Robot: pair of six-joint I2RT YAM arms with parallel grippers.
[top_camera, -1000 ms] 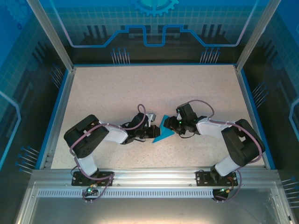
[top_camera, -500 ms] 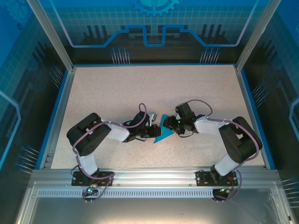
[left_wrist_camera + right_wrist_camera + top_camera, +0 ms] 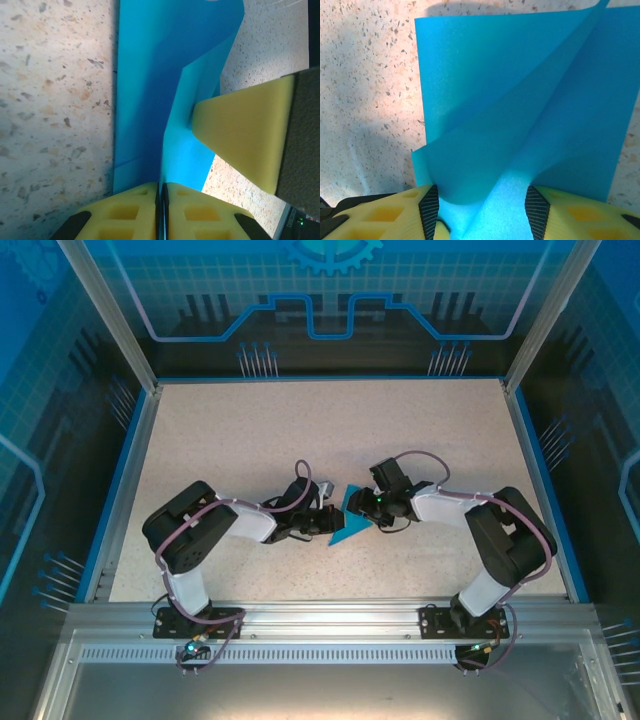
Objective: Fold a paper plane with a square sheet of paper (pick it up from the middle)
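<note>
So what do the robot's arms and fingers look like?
The left arm and right arm are chunky black and white, each with a looping purplish cable. A tiny green light glows on the right one. The fingers are yellow wedges with hollow pockets.

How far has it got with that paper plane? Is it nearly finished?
Only partway. Done: the blue paper already carries folds and looks like a triangle from above. In hand: the left pincer is shut on a creased edge, while the right pincer straddles a raised flap with its jaws apart. To do: no narrow dart shape yet, so more folds are needed.
</note>
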